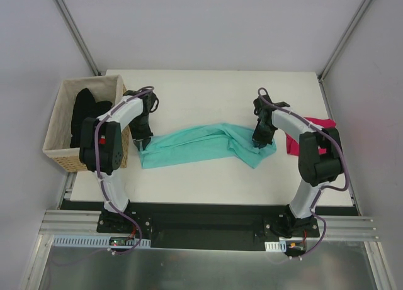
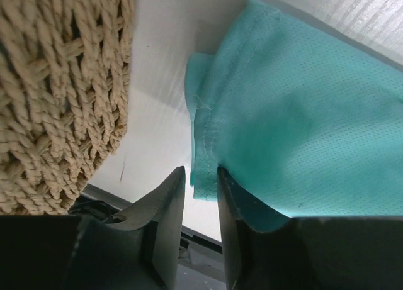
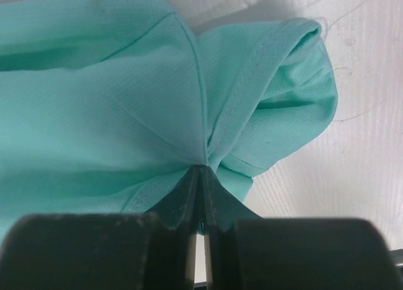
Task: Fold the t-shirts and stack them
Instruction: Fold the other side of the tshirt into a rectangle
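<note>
A teal t-shirt (image 1: 201,146) lies stretched out in a crumpled band across the white table (image 1: 208,92). My left gripper (image 1: 143,142) is at its left end. In the left wrist view the gripper (image 2: 201,183) is slightly open, with the shirt's hemmed corner (image 2: 204,145) hanging loose in the gap. My right gripper (image 1: 261,141) is at the shirt's right end. In the right wrist view the gripper (image 3: 201,172) is shut on a bunched fold of the teal shirt (image 3: 126,101).
A woven basket (image 1: 58,155) holding dark clothes (image 1: 85,114) stands at the left, close beside my left gripper; it also shows in the left wrist view (image 2: 63,82). A red t-shirt (image 1: 318,122) lies at the right table edge, partly behind my right arm.
</note>
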{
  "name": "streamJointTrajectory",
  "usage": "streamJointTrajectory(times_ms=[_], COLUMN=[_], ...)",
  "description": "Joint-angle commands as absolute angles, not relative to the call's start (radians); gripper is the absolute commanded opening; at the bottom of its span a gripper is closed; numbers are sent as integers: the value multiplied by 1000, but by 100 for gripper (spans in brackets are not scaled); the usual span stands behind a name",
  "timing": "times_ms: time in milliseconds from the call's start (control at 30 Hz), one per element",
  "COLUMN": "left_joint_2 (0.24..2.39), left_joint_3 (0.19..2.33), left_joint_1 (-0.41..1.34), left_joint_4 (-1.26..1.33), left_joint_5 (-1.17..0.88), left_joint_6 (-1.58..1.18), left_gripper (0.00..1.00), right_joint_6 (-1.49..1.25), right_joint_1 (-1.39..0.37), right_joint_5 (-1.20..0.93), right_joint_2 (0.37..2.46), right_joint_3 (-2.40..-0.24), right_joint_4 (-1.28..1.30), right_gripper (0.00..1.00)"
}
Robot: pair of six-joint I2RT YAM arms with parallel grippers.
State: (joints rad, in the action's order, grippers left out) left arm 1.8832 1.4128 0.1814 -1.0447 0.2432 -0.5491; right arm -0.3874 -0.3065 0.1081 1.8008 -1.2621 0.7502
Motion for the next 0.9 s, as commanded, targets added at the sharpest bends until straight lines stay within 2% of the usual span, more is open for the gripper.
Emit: streamJointTrajectory(times_ms=[0,67,167,433,700,867], left_joint_2=[1890,1887,1887,1893,1922,1939], left_joint_3=[1445,1456,1489,1580,1651,1686], left_joint_1=[206,207,207,207,207,207], left_joint_4=[-1077,-1078,-1078,-1101,-1126,-1150], left_joint_5=[248,252,245,238,244,250], left_joint_6=[-534,-534,-532,-535,-532,-535], left_gripper=[31,36,36,34,33,33], right_joint_6=[-408,-394,-359,-256,-219,-219], right_joint_1=[-322,-331,-337,-341,-339,-337], right_joint_5=[184,225,270,376,334,330], right_joint_2=[1803,1790,1789,1818,1960,2000], right_joint_3=[-1318,-1357,-1448,-1640,-1767,-1767], right_joint_4=[813,825,851,894,896,885], right_gripper=[15,22,27,29,30,30])
